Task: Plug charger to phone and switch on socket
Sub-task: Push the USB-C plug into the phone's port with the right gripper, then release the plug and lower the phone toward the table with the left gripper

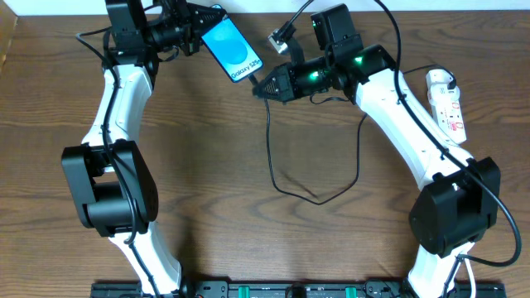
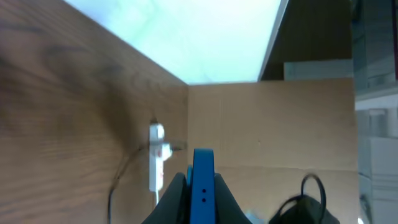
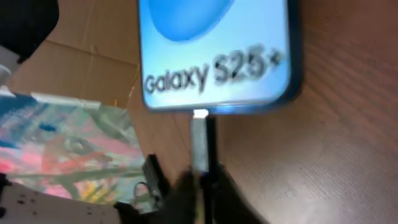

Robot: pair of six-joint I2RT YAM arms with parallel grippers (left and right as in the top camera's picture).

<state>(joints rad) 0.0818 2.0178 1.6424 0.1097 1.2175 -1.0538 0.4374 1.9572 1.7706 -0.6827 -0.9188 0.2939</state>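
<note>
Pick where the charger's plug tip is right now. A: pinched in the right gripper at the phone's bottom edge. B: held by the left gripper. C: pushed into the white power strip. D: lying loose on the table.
A: the right wrist view shows the plug tip pinched in the right gripper, meeting the bottom edge of the phone, which the left gripper holds.
</note>
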